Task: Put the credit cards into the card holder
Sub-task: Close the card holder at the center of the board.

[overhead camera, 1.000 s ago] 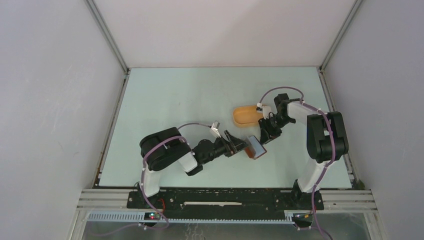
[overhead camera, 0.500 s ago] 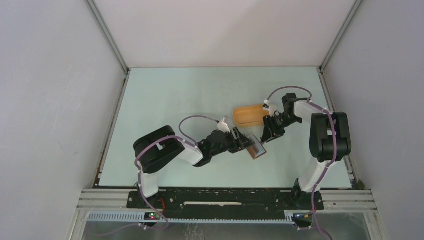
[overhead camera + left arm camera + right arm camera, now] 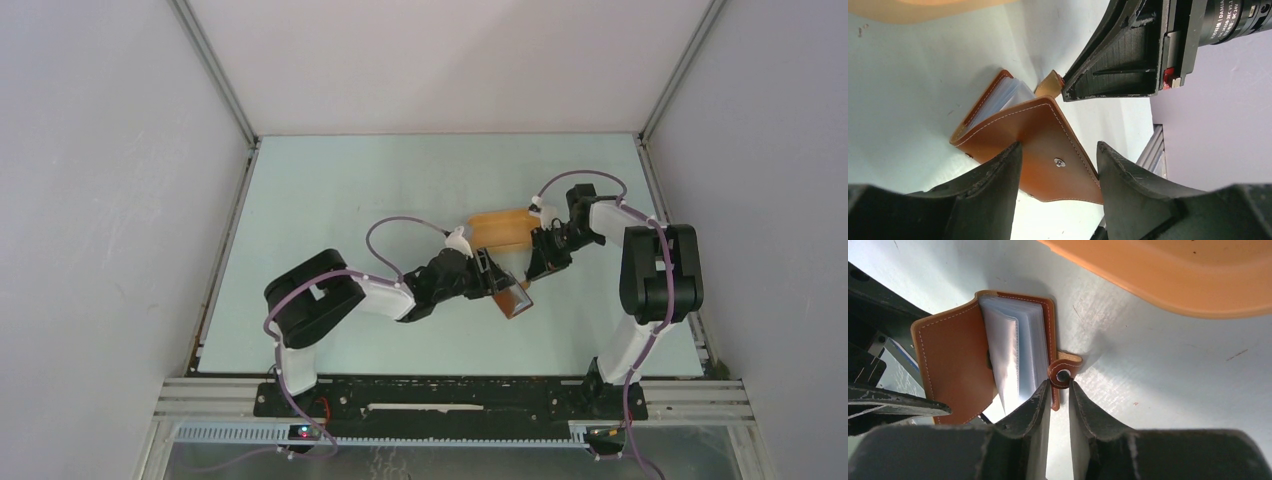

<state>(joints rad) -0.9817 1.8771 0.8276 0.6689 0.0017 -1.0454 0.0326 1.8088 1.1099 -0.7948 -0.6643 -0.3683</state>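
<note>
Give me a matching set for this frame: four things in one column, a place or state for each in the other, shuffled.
1 card holder
2 orange tray
3 left gripper
4 right gripper

A fingertips at the snap tab
B partly open, clear sleeves showing
C jaws apart over the front cover
D lies beyond the holder

Pairs: 1-B; 2-D; 3-C; 4-A

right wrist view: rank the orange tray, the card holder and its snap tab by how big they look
1. card holder and orange tray: too close to rank; the tray runs out of frame, so only part of it shows.
2. snap tab: clearly the smallest.
</note>
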